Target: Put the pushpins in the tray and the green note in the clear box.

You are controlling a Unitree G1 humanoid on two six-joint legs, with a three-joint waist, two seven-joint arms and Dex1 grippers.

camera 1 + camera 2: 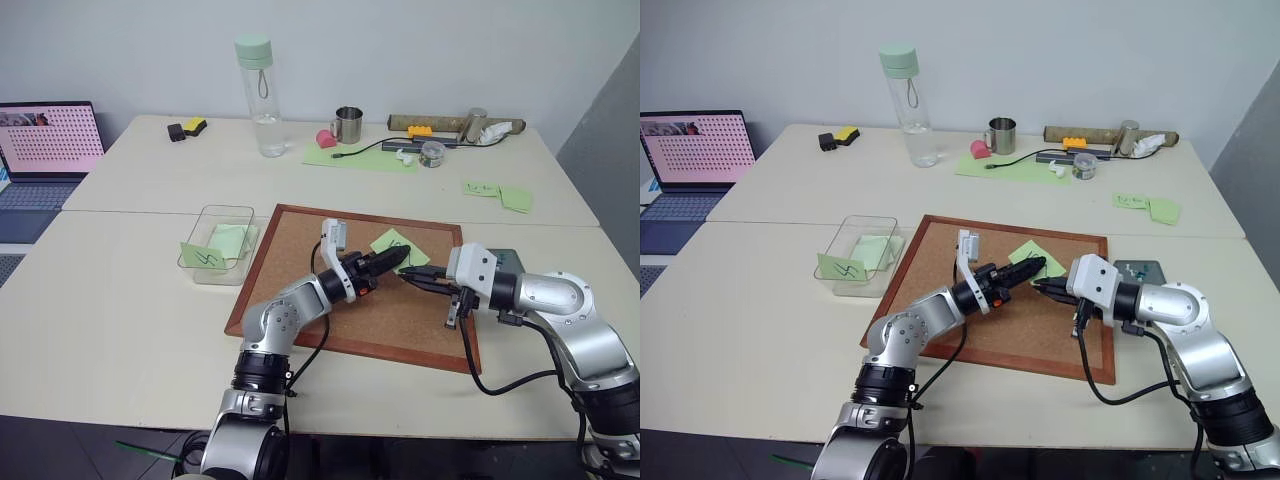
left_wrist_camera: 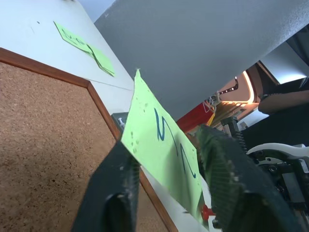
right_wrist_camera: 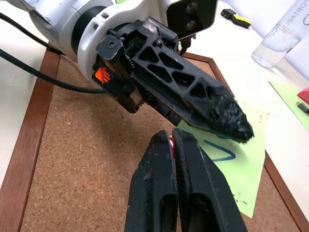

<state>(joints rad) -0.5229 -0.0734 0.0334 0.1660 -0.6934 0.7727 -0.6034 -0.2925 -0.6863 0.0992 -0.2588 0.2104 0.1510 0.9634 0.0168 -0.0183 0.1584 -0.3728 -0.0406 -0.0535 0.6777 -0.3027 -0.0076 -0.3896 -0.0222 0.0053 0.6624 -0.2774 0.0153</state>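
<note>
I count one brown cork board point(image 1: 300, 290) with a wooden frame. Small light green paper notes come to five: one point(image 1: 395, 243) over the board, two point(image 1: 205, 256) at the one clear plastic box point(image 1: 222, 213), two point(image 1: 500, 193) far off on the bench. One large green sheet point(image 1: 360, 156), one clear water bottle point(image 1: 262, 98), one metal mug point(image 1: 348, 125), one open laptop point(image 1: 45, 150). My claws: two.

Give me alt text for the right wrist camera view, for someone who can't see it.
The right gripper, closed on a tiny red pushpin, sits over a cork board. Just beyond it, the left gripper reaches over a light green note with a blue scribble. A clear bottle stands on the table behind.
</note>
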